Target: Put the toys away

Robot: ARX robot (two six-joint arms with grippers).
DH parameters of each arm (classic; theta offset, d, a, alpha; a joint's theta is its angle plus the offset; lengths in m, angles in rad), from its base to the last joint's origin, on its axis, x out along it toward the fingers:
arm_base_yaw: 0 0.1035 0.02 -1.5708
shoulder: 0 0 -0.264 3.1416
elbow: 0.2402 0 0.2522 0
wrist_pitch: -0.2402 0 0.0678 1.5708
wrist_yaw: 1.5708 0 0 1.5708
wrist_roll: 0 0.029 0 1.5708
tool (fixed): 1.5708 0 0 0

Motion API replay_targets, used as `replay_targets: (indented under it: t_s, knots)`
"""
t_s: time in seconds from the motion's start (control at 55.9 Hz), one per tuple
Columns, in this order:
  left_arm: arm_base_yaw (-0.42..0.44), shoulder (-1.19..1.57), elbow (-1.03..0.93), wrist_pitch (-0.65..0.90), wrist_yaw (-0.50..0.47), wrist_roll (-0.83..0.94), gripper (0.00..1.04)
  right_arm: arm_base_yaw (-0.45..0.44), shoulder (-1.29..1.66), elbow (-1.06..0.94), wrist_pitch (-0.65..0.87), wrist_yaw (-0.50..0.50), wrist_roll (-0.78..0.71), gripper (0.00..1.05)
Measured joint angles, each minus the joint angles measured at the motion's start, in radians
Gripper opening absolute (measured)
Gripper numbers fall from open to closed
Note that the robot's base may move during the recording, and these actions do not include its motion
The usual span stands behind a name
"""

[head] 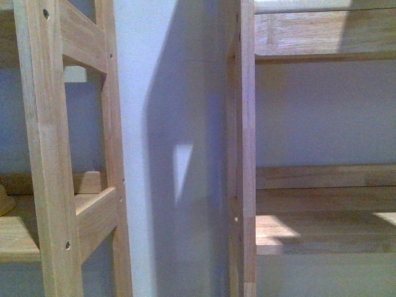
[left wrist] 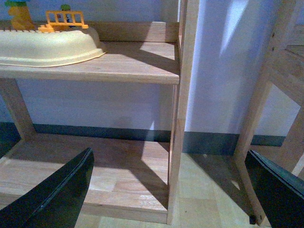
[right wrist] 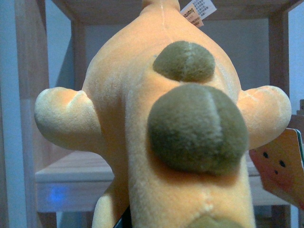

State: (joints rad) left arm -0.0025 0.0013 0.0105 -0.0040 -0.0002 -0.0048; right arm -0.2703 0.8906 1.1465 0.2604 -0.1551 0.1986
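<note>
Front view first: on the far left a wooden shelf unit [head: 46, 154] fills the frame, its upright and cross rails close to the camera, with a sliver of something yellow [head: 5, 201] on its shelf board at the left edge. Then a pale wall [head: 179, 124] with a long shadow across it. On the right, a second wooden shelf unit [head: 309, 204] with sunlit boards. Neither arm shows here.

Over to the left wrist view: a cream-coloured tub [left wrist: 47, 45] sits on the upper shelf board [left wrist: 128, 64], toward its left end, and on top of it stand a yellow toy figure [left wrist: 19, 16] and a small orange toy fence [left wrist: 64, 20]. Below, the bottom board [left wrist: 114, 175] lies in sun and shadow. The left gripper [left wrist: 173, 194] hangs in front of the unit's corner post, its two dark fingers [left wrist: 61, 194] spread wide apart with nothing between them.

Now the right wrist view: the plush animal [right wrist: 166, 118] fills the picture, orange-yellow and fuzzy, with two round olive-brown spots down its middle, stubby limbs out either side, and paper tags at top and right. It hangs right up against the camera, in front of a wooden shelf [right wrist: 66, 175]. The right gripper's fingers are hidden behind it, so I cannot tell how its jaws stand.
</note>
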Motion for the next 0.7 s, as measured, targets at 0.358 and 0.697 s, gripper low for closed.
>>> replay_targets:
  t_s: [0.358,0.697]
  knots:
    - [0.0,0.0,0.0,0.0,0.0,0.0,0.98,0.165,0.351,0.355,-0.093,0.001,0.032,0.07]
    - [0.0,0.0,0.0,0.0,0.0,0.0,0.98,0.159,0.678,0.782,-0.299,-0.001,0.18,0.07]
